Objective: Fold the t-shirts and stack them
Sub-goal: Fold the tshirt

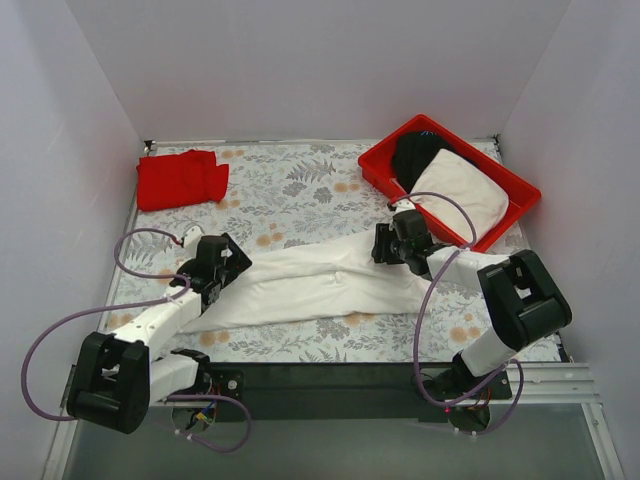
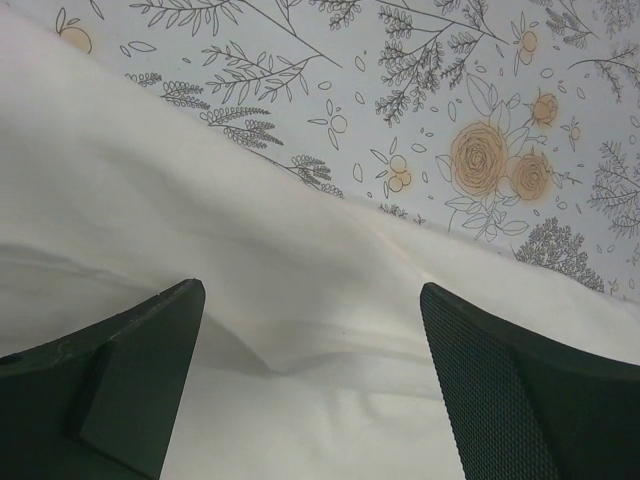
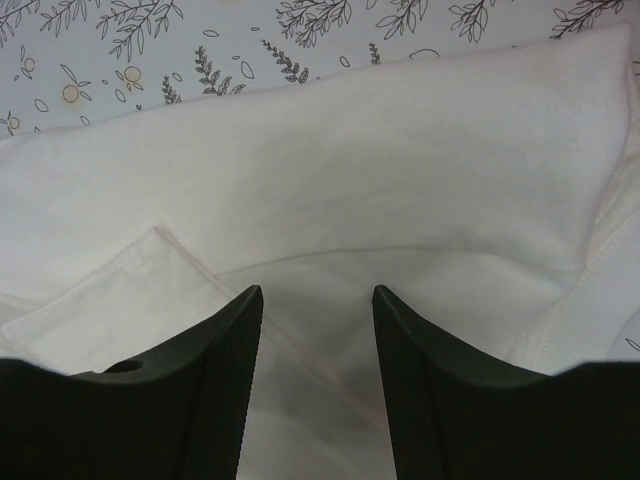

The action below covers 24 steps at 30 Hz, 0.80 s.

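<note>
A white t-shirt [image 1: 320,285] lies as a long band across the middle of the floral table. My left gripper [image 1: 228,262] is open over its left end; the left wrist view shows the cloth [image 2: 300,300] rumpled between the wide-apart fingers [image 2: 130,370]. My right gripper [image 1: 385,245] is open over the right end; the right wrist view shows folded cloth [image 3: 330,190] and a sleeve edge between its fingers [image 3: 215,370]. A red t-shirt [image 1: 180,178] lies folded at the far left.
A red plastic tray [image 1: 520,195] at the far right holds an off-white garment [image 1: 462,190] and a black one [image 1: 415,152]. White walls enclose the table on three sides. A black rail [image 1: 330,378] runs along the near edge.
</note>
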{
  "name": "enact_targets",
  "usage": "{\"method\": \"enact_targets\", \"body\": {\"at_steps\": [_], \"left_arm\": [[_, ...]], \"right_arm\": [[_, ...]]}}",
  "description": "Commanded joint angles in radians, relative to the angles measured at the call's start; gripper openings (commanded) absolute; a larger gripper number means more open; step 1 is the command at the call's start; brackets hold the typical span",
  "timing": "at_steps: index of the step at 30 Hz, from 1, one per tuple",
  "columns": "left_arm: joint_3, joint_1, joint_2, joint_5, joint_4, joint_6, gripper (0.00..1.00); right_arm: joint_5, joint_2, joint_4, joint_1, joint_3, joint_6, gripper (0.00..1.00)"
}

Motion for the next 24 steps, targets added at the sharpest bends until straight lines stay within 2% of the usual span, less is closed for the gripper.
{"method": "enact_targets", "body": {"at_steps": [1, 4, 10, 16, 19, 24], "left_arm": [[0.013, -0.004, 0.014, 0.020, -0.004, -0.020, 0.83], [0.022, -0.004, 0.103, 0.079, 0.036, -0.022, 0.84], [0.035, -0.002, 0.203, 0.092, 0.122, -0.016, 0.84], [0.128, 0.028, 0.375, 0.138, 0.189, 0.023, 0.84], [0.173, 0.060, 0.447, 0.141, 0.214, 0.046, 0.84], [0.202, 0.191, 0.499, 0.185, 0.229, 0.078, 0.84]], "right_arm": [[0.024, -0.015, -0.083, -0.008, -0.042, -0.003, 0.44], [0.016, -0.016, -0.068, -0.008, -0.064, 0.008, 0.44], [0.024, -0.023, -0.061, -0.008, -0.102, 0.022, 0.45], [0.065, -0.019, -0.063, -0.012, -0.107, 0.034, 0.45], [0.081, 0.007, -0.063, -0.021, -0.086, 0.046, 0.45], [0.102, 0.020, -0.078, -0.024, -0.066, 0.061, 0.45]]}}
